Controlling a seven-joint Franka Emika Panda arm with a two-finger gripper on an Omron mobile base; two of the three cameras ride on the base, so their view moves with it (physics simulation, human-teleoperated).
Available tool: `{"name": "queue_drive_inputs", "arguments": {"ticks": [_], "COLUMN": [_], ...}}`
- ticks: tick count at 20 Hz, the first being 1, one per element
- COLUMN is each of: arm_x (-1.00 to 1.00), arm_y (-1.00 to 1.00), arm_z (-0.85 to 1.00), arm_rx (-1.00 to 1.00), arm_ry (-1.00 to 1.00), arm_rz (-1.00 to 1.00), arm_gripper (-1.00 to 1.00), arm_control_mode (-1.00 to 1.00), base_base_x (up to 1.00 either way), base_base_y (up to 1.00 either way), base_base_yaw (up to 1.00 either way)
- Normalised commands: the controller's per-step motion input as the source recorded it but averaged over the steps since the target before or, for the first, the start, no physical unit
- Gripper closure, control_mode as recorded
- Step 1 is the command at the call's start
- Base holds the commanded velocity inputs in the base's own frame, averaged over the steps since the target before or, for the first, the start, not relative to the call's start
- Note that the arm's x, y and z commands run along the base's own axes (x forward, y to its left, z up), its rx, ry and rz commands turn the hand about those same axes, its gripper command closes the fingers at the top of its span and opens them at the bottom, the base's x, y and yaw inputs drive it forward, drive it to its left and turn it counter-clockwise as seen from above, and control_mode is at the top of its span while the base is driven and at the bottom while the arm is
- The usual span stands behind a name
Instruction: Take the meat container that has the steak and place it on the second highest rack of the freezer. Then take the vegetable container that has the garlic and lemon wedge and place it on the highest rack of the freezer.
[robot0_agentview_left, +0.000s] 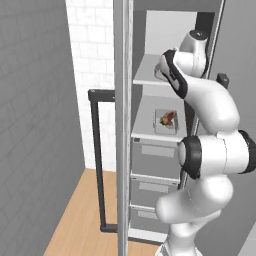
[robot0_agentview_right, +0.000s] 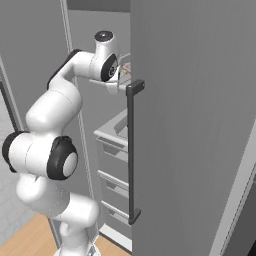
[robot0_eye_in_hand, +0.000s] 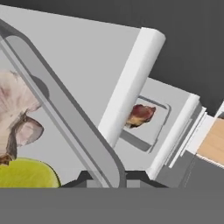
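Observation:
In the hand view the vegetable container (robot0_eye_in_hand: 65, 113) fills the left side, tilted, with the pale garlic (robot0_eye_in_hand: 17, 109) and the yellow-green lemon wedge (robot0_eye_in_hand: 26, 173) inside it. My gripper (robot0_eye_in_hand: 109, 179) is shut on the tray's near rim. It is held over the freezer's highest rack (robot0_eye_in_hand: 131, 83), which appears as a white board (robot0_agentview_left: 147, 75) in the left base view. On the rack below sits the meat container (robot0_agentview_left: 166, 121) with the steak (robot0_eye_in_hand: 141, 114) in it. The garlic (robot0_agentview_right: 125, 68) peeks out beside my hand at the door's edge.
The freezer door (robot0_agentview_right: 200, 125) stands open to my right, its black bar handle (robot0_agentview_right: 131, 150) close to my hand. Grey drawer fronts (robot0_agentview_left: 155, 160) lie under the racks. A second black handle (robot0_agentview_left: 97, 160) and a grey wall are at left. The floor (robot0_agentview_left: 80, 220) is wooden.

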Motion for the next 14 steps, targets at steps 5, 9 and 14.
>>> {"name": "queue_drive_inputs", "arguments": {"ticks": [5,9,14], "arm_x": [0.57,0.49,0.27], "arm_y": [0.0,-0.02,-0.14], "arm_z": [0.0,0.0,-0.14], "arm_rx": [0.0,0.0,0.0], "arm_ry": [0.03,0.04,0.11], "arm_rz": [0.0,0.0,0.0], "arm_gripper": [1.0,1.0,1.0], "arm_control_mode": [-1.0,-1.0,-1.0], "base_base_x": [0.0,0.0,0.0], "base_base_y": [0.0,0.0,0.0], "base_base_yaw": [0.0,0.0,0.0]}}
